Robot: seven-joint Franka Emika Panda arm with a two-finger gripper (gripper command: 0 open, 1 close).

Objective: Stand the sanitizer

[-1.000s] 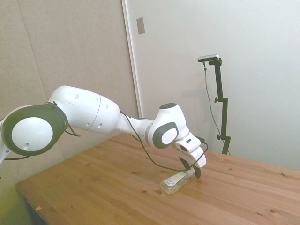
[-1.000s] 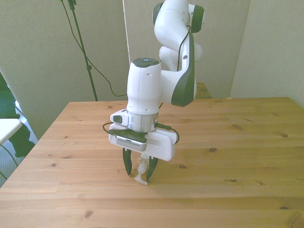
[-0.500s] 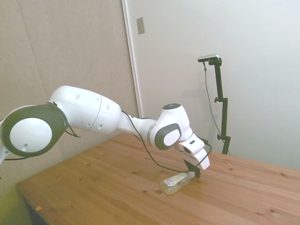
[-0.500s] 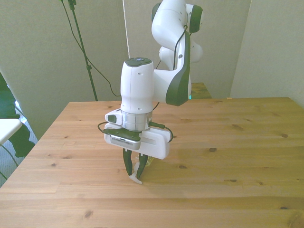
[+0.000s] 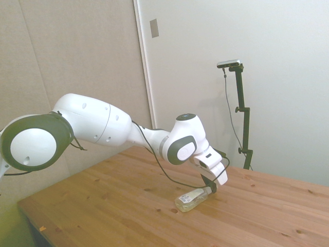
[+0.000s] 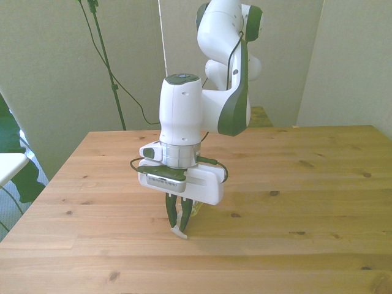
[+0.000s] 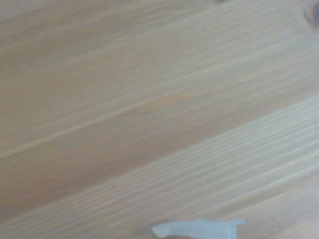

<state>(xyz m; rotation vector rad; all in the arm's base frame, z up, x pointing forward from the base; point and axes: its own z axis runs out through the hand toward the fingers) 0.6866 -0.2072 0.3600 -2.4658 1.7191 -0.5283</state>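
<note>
I'm seeing the gripper (image 6: 178, 222) pinching the sanitizer (image 5: 191, 200) at its nozzle; the bottle is lying at lower centre of the side view, with bare table (image 5: 113, 206) all round, edges well apart.

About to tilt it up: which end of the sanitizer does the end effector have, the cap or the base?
The cap end. The end effector is shut on the sanitizer at its white nozzle; the base lies free on the table.
</note>
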